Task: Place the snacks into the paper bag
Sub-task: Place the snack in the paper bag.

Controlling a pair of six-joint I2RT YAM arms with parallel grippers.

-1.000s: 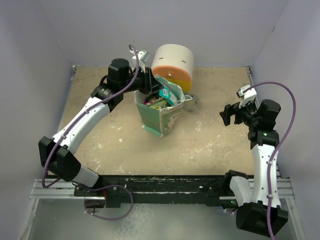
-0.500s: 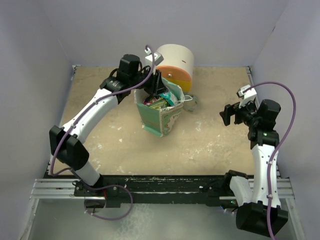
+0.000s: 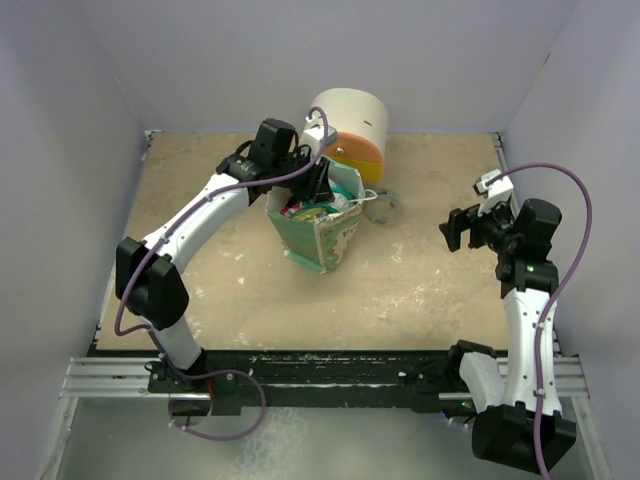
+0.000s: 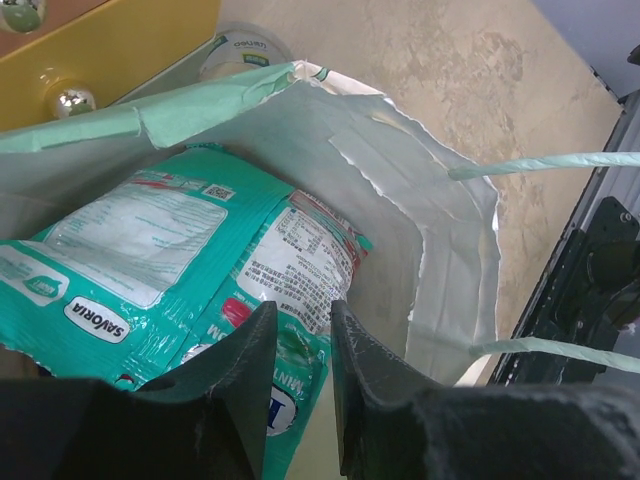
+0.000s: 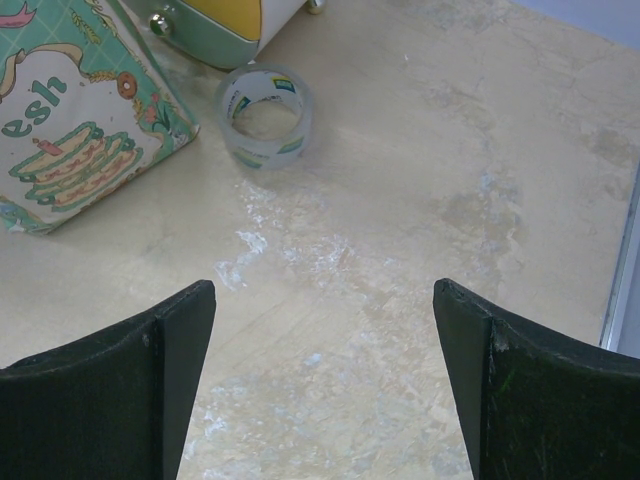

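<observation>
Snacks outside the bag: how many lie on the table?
0. All visible snacks sit inside the paper bag, including a teal packet under the left pincer. Some could be hidden behind the bag or the drawer unit.

Round drawer unit (image 3: 348, 125): cream top tier, orange and yellow tiers below. It stands at the far side of the beige tabletop (image 3: 200, 270), close to the pale lilac back wall (image 3: 300, 50). Left wrist view shows the yellow front with shiny ball knobs (image 4: 75, 100). Clear tape roll (image 5: 265, 115) lies flat just in front of the unit, slightly to its right, printed label inside the core. White scuff marks (image 5: 240, 255) on the tabletop, farther from the unit than the roll.
</observation>
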